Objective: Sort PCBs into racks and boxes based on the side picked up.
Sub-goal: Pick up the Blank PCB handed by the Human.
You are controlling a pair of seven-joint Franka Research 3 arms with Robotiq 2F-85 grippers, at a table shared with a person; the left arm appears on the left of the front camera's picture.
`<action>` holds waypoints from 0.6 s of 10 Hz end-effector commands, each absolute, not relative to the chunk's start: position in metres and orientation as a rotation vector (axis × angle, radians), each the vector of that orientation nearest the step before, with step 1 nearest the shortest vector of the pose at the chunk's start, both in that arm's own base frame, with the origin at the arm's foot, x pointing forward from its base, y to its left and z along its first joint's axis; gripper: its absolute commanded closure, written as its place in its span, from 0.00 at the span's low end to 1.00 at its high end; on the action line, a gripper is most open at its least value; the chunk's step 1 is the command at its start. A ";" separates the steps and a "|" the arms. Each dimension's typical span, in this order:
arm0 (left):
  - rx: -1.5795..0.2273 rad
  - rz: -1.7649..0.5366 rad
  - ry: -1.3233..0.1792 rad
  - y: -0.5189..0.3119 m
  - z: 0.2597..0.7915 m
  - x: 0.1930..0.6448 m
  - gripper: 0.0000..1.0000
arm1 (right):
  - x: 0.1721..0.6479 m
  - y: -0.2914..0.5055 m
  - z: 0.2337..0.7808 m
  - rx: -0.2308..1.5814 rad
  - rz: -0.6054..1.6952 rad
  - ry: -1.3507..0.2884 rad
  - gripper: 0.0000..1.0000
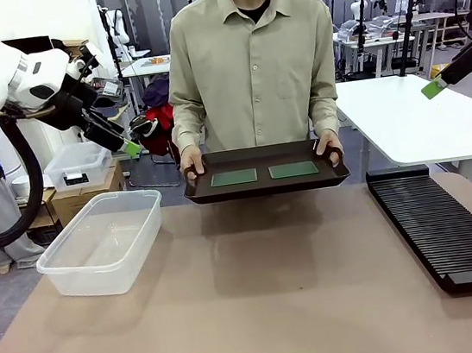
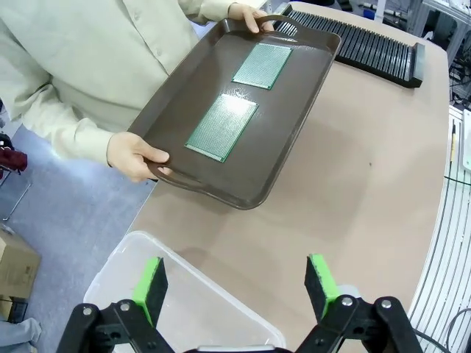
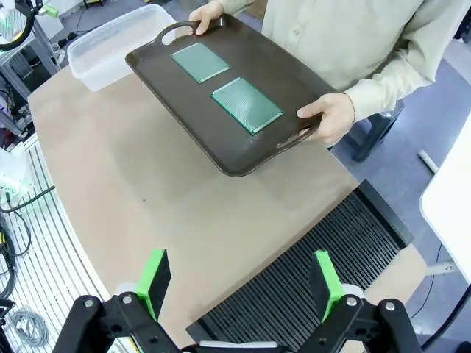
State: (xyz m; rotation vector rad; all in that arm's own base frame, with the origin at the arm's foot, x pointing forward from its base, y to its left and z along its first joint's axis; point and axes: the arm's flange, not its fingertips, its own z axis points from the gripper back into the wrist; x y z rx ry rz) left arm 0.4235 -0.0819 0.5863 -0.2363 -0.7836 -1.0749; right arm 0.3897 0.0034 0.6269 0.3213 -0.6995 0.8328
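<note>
at the 12 o'clock edge of the worktop (image 1: pixel 279 301), a person holds a dark brown tray (image 1: pixel 264 188) by its two end handles, one hand (image 1: pixel 191 161) on each. the tray looks level and lifted well above the surface. the two pcbs (image 1: pixel 234 178) lie flat on it side by side, apart from each other, green faces up.

both your pincers hang high and well apart from the tray. the left pincer (image 2: pixel 235 283) stands wide open with nothing between its green pads. from it the boards lie toward 12 o'clock, with their long axes running 1 to 7 o'clock. the right pincer (image 3: pixel 239 287) is open and empty too. from it the boards lie between 11 and 12 o'clock, with their long axes running 10 to 4 o'clock.

neither arm looks clearly nearer. each has one board on its own side of the tray, so you would probably reach forward and down toward the middle.

expect little edge to grip: the boards are thin and lie flush on the tray floor.

the worktop is a plain tan mat. the clear tub (image 1: pixel 93 278) sits at 9 o'clock under the left arm, and the black slotted rack (image 1: pixel 443 227) runs along 3 o'clock under the right. a white table (image 1: pixel 421 126) stands behind the rack at about 2 o'clock, with more benches farther back.
</note>
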 end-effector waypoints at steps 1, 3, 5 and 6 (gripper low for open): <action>-0.253 -1.114 -0.787 -0.079 0.588 0.424 0.00 | 0.391 0.002 0.624 0.332 0.836 -0.698 0.00; -0.236 -1.085 -0.786 -0.083 0.587 0.423 0.00 | 0.390 0.003 0.627 0.321 0.833 -0.699 0.00; -0.266 -0.985 -0.766 -0.088 0.603 0.417 0.00 | 0.386 0.004 0.635 0.374 0.793 -0.695 0.00; -0.251 -0.986 -0.772 -0.091 0.608 0.413 0.00 | 0.387 0.003 0.638 0.378 0.769 -0.689 0.00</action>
